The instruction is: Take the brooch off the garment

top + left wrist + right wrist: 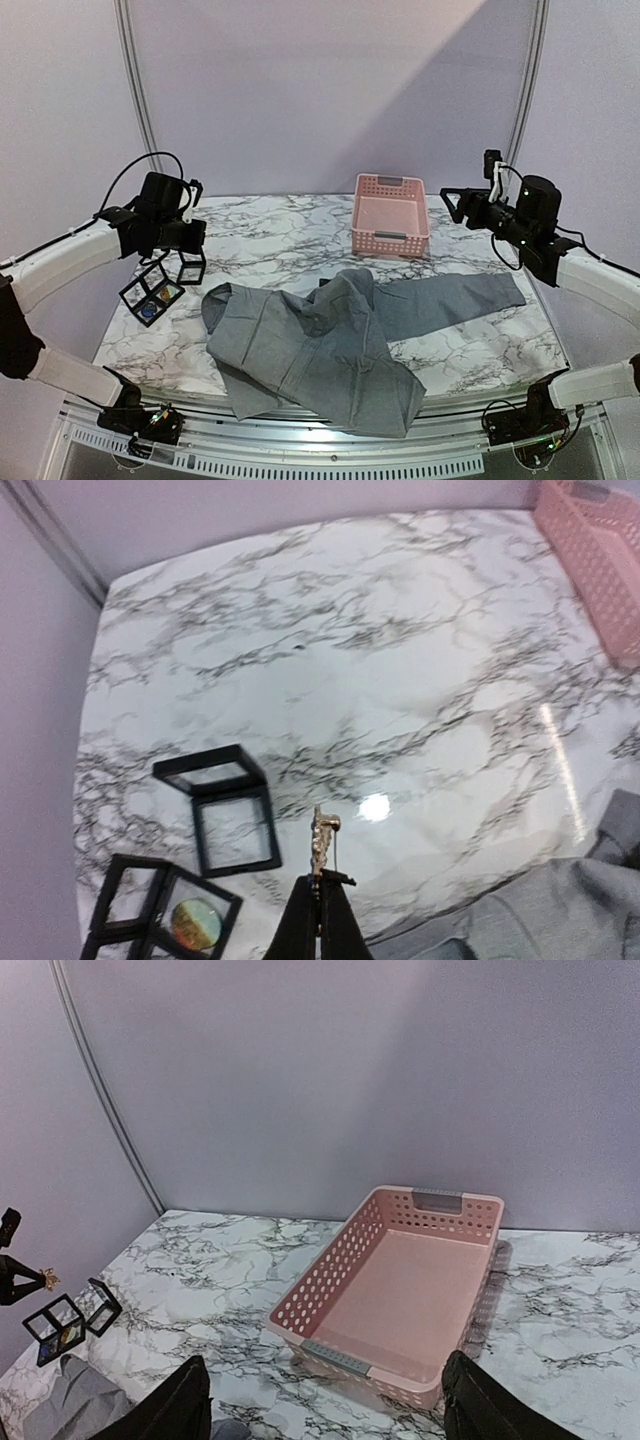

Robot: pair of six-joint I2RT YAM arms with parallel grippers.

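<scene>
The brooch [322,842], small and gold, is pinched at its lower end in the clenched tips of the left hand [322,882]. It is held up over the counter [400,680] toward its 9 o'clock side, apart from the garment [310,345]. In the left wrist view we see it just at 3 o'clock of a black box [222,815]. The grey garment lies crumpled at the counter's 6 o'clock. We find the right hand [452,204] released, fingers [175,1400] spread wide, grasping nothing. It is raised at 3 o'clock of the pink basket [390,215].
</scene>
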